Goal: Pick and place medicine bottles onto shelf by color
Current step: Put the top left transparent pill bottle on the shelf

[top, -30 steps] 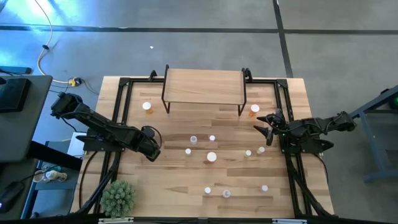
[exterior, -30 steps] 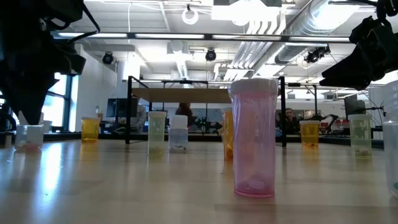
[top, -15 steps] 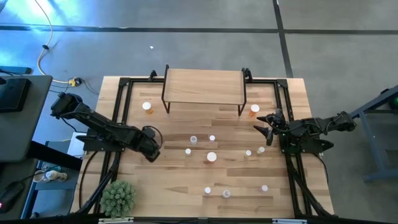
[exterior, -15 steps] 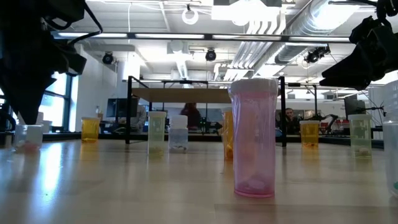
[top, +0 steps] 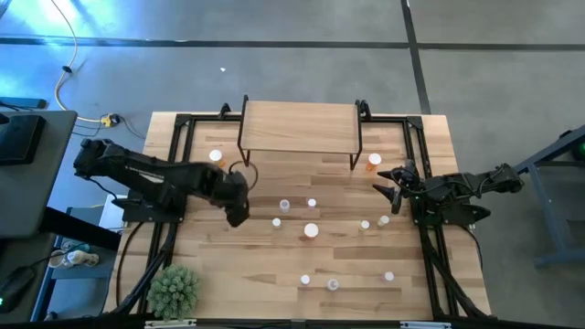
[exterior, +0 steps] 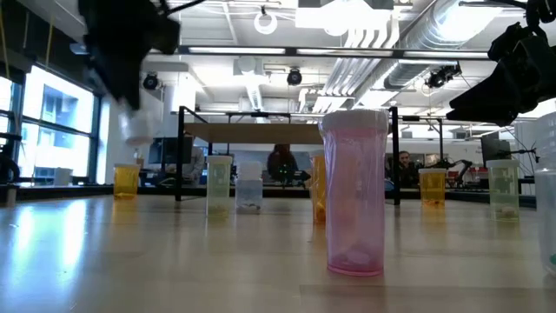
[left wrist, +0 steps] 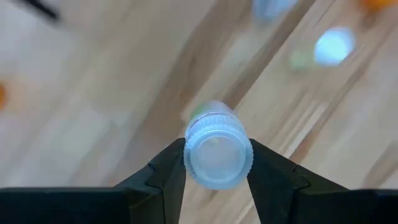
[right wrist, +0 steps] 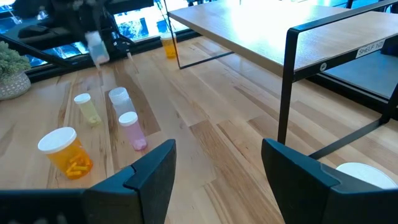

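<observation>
My left gripper (top: 237, 213) is shut on a small whitish-blue bottle (exterior: 136, 127) with a white cap (left wrist: 217, 154), held above the table left of centre. It also shows far off in the right wrist view (right wrist: 96, 47). My right gripper (top: 385, 184) is open and empty near the table's right side, beside the shelf's right legs; its fingers (right wrist: 149, 174) frame nothing. The light-wood shelf (top: 300, 128) on black legs stands at the far middle, with no bottle on its top. Several bottles stand upright on the table, among them an orange one (top: 217, 157), another orange one (top: 374, 161) and a larger white-capped one (top: 312, 231). My left gripper pinches the bottle at its capped top end (left wrist: 239, 163) between its two fingers, one on each side. The fingers come from above, pointing down. The bottle hangs below them, nearly upright and lifted clear of the table.
A big pink bottle (exterior: 354, 193) stands close to the low camera. A green spiky plant ball (top: 174, 291) sits at the near left corner. Black frame rails (top: 178, 174) run along both sides of the table. Bare wood lies between the shelf and the bottles.
My left gripper has risen with the whitish-blue bottle and gone toward the table's right and far side, nearer the shelf. The bottle, standing on the table a second ago, now hangs clear of it.
</observation>
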`<state>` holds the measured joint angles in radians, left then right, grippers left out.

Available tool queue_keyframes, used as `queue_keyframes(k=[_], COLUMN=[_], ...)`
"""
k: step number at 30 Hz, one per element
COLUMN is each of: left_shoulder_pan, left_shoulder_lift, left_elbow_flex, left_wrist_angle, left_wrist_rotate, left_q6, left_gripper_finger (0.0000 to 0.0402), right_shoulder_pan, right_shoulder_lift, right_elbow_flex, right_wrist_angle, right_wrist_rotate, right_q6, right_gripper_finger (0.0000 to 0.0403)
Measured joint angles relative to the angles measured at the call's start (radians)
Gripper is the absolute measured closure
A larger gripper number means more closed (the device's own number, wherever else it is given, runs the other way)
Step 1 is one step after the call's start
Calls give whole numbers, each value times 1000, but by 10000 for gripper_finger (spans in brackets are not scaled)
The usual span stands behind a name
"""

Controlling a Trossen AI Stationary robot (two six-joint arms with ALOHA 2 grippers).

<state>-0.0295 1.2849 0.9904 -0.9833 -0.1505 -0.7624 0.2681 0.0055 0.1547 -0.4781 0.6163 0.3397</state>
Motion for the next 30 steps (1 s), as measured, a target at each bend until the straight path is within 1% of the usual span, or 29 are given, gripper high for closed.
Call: queue_keyframes(k=[4, 10, 14, 18, 24, 26, 30], left_shoulder_pan=[80, 206, 315, 445, 657, 721, 828], left_shoulder_lift=[0, 0, 0, 5, 57, 88, 175], left_elbow_flex=[99, 241, 337, 440, 631, 689, 797], left_wrist_angle=[0, 1, 1, 3, 1, 0, -14], left_wrist_rotate=[-4, -83, -96, -97, -96, -75, 29], left_q6=[129, 308, 412, 463, 519, 520, 518], left_gripper_finger=[262, 261, 261, 261, 261, 261, 261], right_shoulder_pan=[0, 0, 0, 0, 0, 0, 0], right_shoulder_lift=[0, 0, 0, 0, 0, 0, 0], right_elbow_flex=[0, 0, 0, 0, 0, 0, 0], right_wrist_angle=[0, 0, 0, 0, 0, 0, 0], right_wrist_rotate=[0, 0, 0, 0, 0, 0, 0], right_q6=[0, 0, 0, 0, 0, 0, 0], right_gripper_finger=[174, 174, 174, 174, 174, 174, 174])
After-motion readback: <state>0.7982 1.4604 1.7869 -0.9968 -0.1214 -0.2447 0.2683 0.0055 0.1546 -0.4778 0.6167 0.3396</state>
